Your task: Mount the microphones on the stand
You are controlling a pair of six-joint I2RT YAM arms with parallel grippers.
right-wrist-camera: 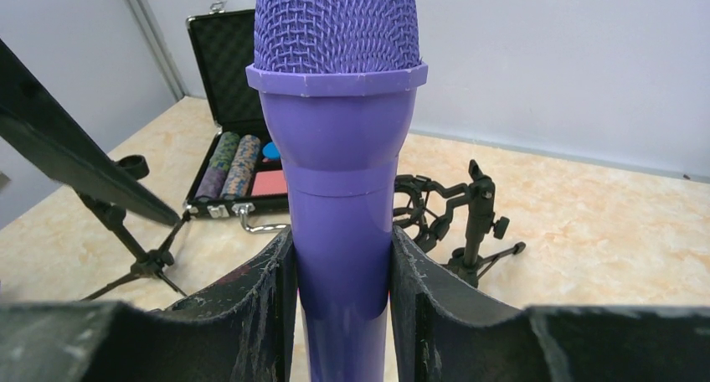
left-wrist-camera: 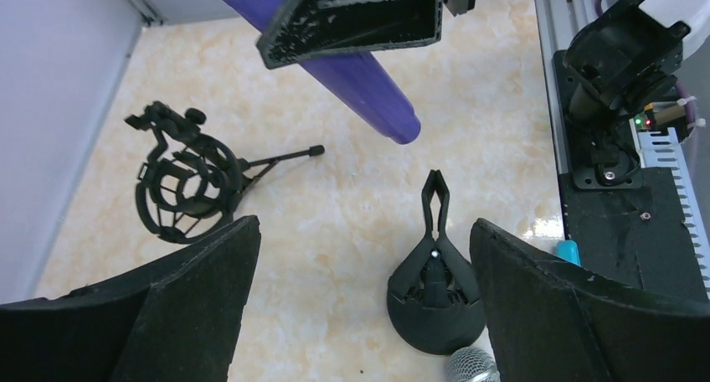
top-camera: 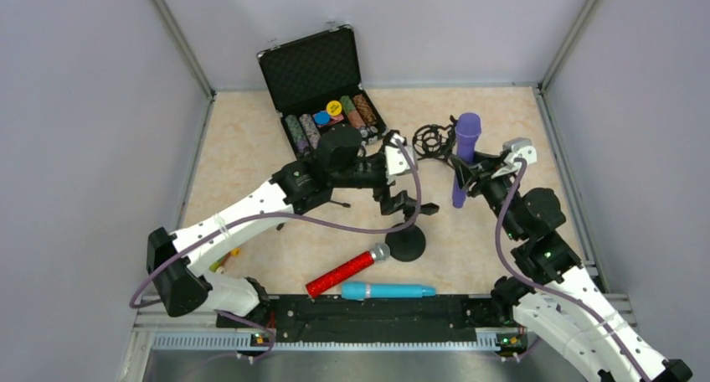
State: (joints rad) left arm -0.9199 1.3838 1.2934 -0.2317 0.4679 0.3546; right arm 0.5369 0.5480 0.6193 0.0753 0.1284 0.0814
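Right claw: closed on the purple microphone. Both fingers are flat against the barrel, mesh head up. The right wrist view shows this grip plainly. The top view shows only that the microphone stands near upright in the claw, tail below it and off the table. The left wrist view adds the tail end, free in the air, with a right-claw finger crossing in front of it.

Left claw: jaws spread wide, nothing between them. Below it is the stand, a round base with a clip that points away from the claw. Only this view shows the clip's shape. In the top view the left arm covers part of the stand's upper end.

Shock mount: on a short tripod, off to one side of the left claw. In the top view it sits beyond and between the two claws. In the right wrist view it is just behind the held microphone.

Red microphone and blue microphone: lying on the table on the base side of the left claw, close together, near the round base. The left wrist view catches only the silver mesh and a sliver of blue at its edges.

Case: open, with chips inside, beyond the left claw at the far wall. The arm overlaps its near edge.

Right wrist view, left edge: a dark slanted bar above thin tripod legs, cut off. I cannot tell what it is.
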